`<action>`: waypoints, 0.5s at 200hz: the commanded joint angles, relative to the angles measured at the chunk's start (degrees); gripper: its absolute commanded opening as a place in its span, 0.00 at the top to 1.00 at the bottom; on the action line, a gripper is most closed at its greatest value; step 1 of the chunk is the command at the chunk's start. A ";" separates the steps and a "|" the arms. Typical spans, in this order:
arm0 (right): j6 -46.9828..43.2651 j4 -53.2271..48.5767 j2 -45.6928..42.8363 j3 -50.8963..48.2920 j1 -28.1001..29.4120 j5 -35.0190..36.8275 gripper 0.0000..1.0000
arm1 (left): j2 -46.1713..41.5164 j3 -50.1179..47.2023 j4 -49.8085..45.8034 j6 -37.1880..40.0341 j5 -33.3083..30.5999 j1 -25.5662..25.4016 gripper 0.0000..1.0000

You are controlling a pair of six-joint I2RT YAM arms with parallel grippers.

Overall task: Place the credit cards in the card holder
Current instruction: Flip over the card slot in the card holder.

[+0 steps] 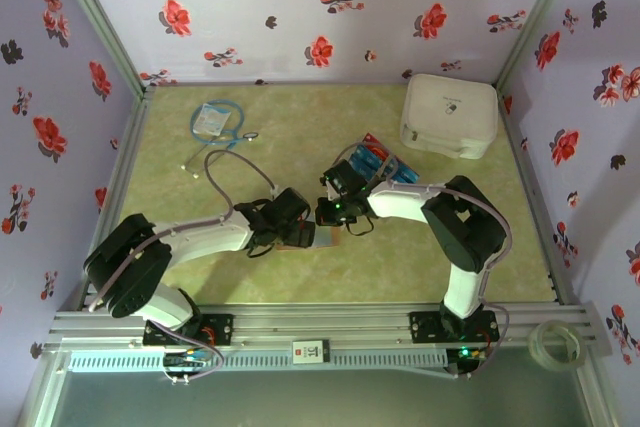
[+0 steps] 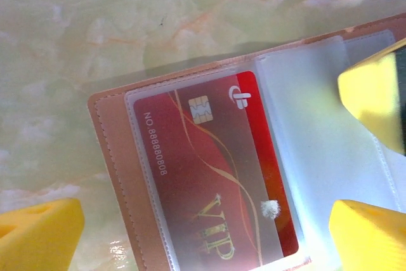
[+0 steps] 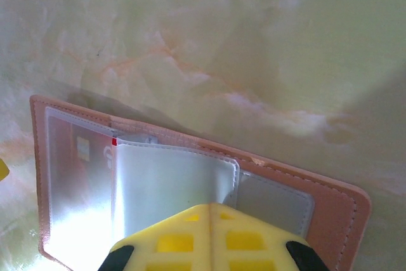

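Observation:
The brown card holder (image 1: 305,238) lies open on the table between both grippers. In the left wrist view, a red credit card (image 2: 209,176) marked VIP sits inside a clear sleeve of the card holder (image 2: 120,176). My left gripper (image 2: 203,245) hangs open over it, with one yellow finger on each side. My right gripper (image 3: 212,220) is shut, its tips resting on a clear sleeve leaf (image 3: 171,182) of the card holder (image 3: 330,207); one of its fingers (image 2: 374,99) is seen from the left wrist. More red and blue credit cards (image 1: 380,159) lie behind the right gripper (image 1: 335,212).
A big white rounded case (image 1: 450,114) stands at the back right. A blue-and-white packet with a cable (image 1: 213,119) lies at the back left. Floral walls close in three sides. A tape roll (image 1: 555,342) rests beyond the front rail.

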 commanded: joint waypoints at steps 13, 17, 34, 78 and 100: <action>0.87 -0.26 1.05 -0.71 0.49 -0.75 1.00 | 1.10 0.82 0.87 1.34 -1.62 -0.66 0.00; 0.87 -0.25 1.08 -0.70 0.50 -0.75 1.00 | 1.21 0.71 1.04 1.41 -1.58 -0.63 0.00; 0.99 -0.26 1.02 -0.70 0.50 -0.79 1.00 | 1.84 0.07 1.49 1.51 -1.67 -0.65 0.00; 1.02 -0.43 0.92 -0.50 0.50 -0.74 1.00 | 3.74 -1.13 1.46 1.53 -2.59 -0.71 0.00; 0.92 -0.64 0.75 -0.37 0.50 -0.67 1.00 | 3.98 -1.88 0.89 1.00 -3.48 -0.71 0.00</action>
